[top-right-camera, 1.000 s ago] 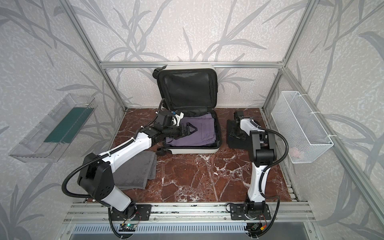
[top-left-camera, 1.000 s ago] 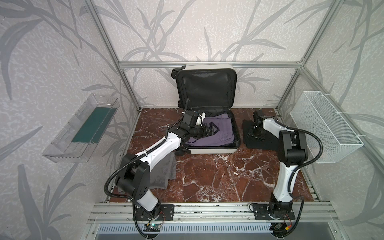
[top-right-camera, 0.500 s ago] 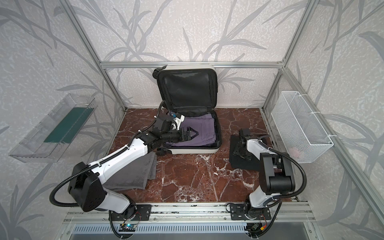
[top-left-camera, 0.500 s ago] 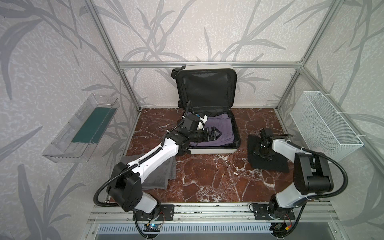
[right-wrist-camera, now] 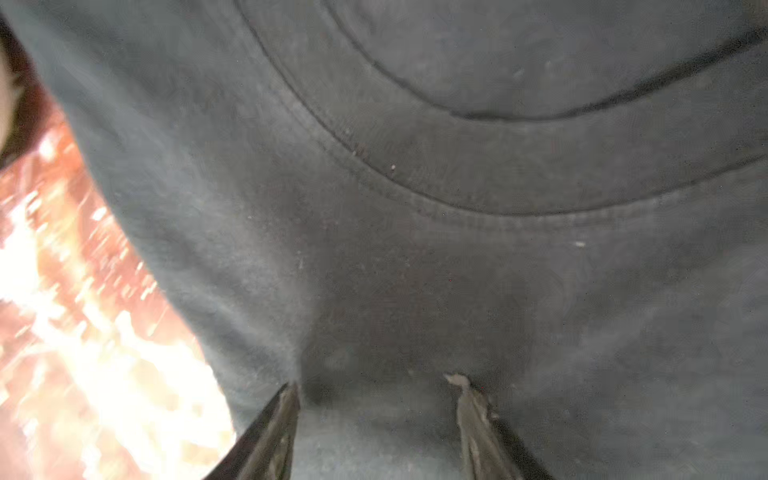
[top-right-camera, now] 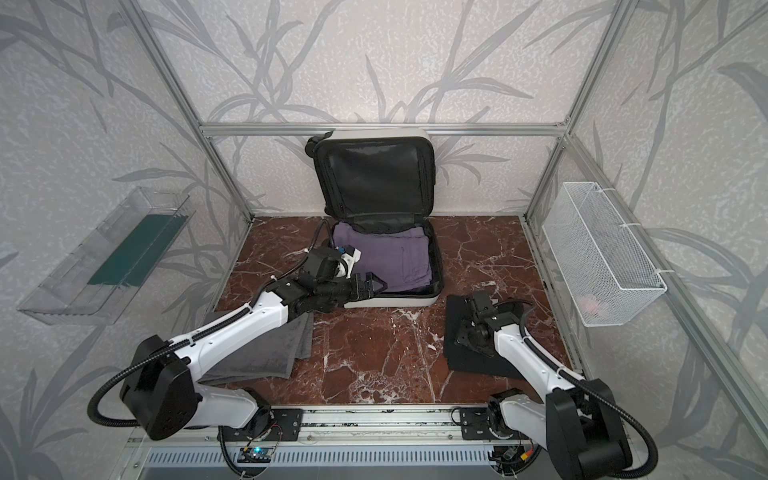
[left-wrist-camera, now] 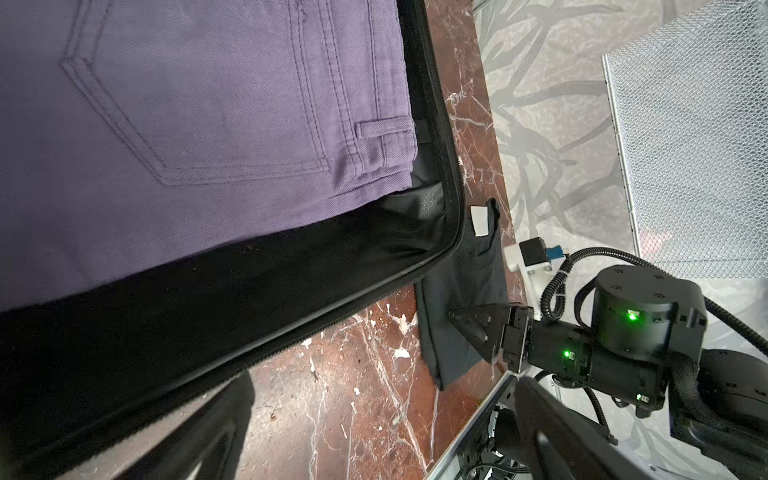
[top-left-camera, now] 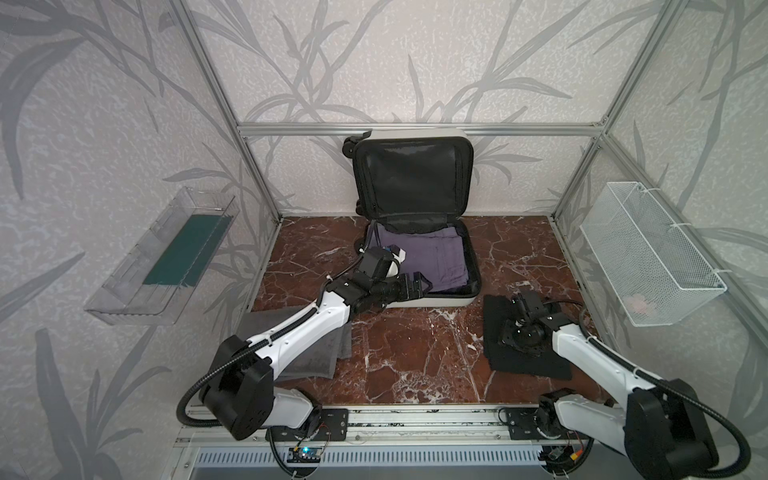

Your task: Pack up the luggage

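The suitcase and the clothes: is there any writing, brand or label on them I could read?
None can be read.
Suitcase: no writing shows on its shell.
Black garment: its white tag looks blank.
Purple jeans: stitching only, no label.

Mesh basket (top-left-camera: 648, 253), clr tray (top-left-camera: 158, 257), marble floor (top-left-camera: 415, 357)

Red marble tabletop (top-left-camera: 415, 349) carries the luggage (top-left-camera: 419, 249) far, grey towel (top-left-camera: 316, 353) near left, black garment (top-left-camera: 519, 357) right
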Controlling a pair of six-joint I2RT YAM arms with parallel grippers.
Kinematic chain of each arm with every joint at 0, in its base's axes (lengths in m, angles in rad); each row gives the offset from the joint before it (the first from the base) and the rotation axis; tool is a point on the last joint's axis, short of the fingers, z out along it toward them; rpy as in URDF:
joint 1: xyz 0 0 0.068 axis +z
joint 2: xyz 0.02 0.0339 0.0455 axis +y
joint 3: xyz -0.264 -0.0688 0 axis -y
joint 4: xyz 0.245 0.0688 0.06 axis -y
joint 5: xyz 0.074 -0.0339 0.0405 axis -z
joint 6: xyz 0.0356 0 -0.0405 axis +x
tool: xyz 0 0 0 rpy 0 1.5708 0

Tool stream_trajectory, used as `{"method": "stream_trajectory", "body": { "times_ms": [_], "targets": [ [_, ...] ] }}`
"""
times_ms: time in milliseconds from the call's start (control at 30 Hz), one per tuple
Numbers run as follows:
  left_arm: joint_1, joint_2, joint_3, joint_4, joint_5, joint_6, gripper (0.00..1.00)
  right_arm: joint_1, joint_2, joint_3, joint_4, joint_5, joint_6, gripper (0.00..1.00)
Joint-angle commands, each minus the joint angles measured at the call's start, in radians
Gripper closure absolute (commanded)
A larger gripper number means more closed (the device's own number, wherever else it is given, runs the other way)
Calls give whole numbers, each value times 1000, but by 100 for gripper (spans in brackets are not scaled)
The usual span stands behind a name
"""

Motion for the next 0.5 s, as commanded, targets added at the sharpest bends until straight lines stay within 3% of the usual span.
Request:
{"method": "stream_trajectory", "body": {
  "times_ms": [0,133,467],
  "targets": [
    [-3,-48,-28,-14,-26,3,1,4,-82,24,-61,-2,42,38],
    [-2,-69,-61,-18,-35,5,1,-25,-70,147,-103,73,-21,38],
    [-5,-101,-129,3,-52,-8,1,-124,256,341,-110,102,-169,39]
  ]
}}
